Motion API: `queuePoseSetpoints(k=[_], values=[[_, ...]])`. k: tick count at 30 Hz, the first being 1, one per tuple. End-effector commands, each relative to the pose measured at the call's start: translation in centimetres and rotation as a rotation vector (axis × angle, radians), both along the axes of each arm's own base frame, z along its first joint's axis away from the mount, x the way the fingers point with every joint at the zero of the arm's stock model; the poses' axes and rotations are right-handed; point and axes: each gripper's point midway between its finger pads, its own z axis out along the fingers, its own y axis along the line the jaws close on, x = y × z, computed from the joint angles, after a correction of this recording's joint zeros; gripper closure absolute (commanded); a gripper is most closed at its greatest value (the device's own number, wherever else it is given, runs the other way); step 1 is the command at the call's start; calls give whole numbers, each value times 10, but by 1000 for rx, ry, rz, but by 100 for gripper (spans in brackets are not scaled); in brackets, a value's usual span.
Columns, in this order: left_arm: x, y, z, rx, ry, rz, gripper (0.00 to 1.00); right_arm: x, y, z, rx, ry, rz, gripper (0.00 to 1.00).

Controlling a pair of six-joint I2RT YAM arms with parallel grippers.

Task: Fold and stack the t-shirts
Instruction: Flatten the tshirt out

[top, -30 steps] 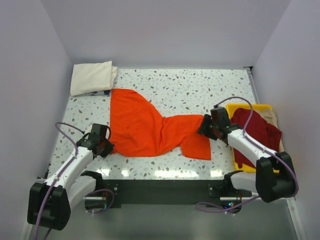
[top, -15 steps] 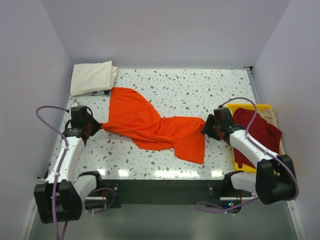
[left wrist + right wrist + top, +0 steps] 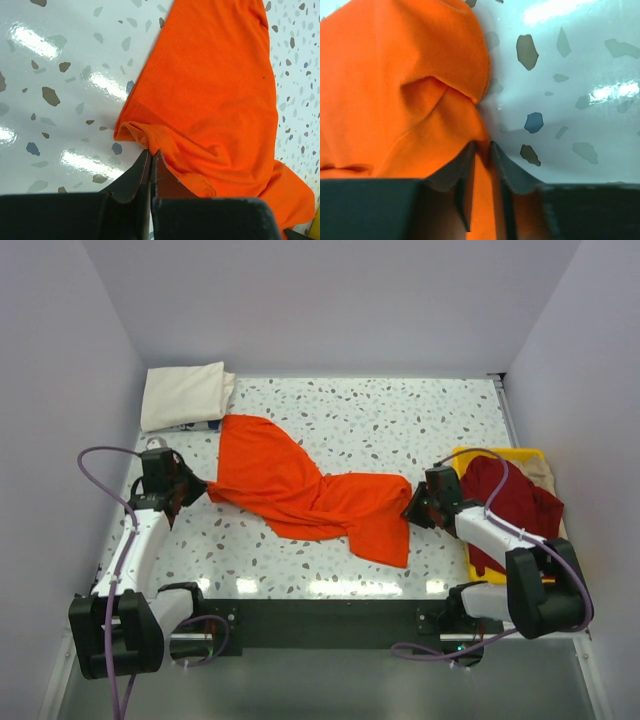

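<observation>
The counter [image 3: 380, 420] is a glossy white terrazzo slab flecked with grey, brown and blue chips, and overhead lights show on it as bright patches along its near side. A yellow plastic tray [image 3: 520, 452] sits at the counter's right edge, about midway between front and back, its long side lying along the right wall. Plain pale lilac walls [image 3: 330, 300] close the counter in at the left, back and right, and a black strip [image 3: 320, 625] runs along its near edge.
</observation>
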Motion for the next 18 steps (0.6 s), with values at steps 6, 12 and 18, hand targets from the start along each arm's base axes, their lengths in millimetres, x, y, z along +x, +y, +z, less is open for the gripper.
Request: queuePoseSetpoints(k=[6, 12, 18], values=[[19, -7, 41, 22, -156, -108, 100, 17, 13, 61, 72, -99, 15, 100], [31, -6, 118, 47, -316, -107, 100, 36, -4, 181, 15, -320, -29, 100], [26, -5, 216, 80, -503, -93, 100, 34, -15, 296, 29, -535, -79, 100]])
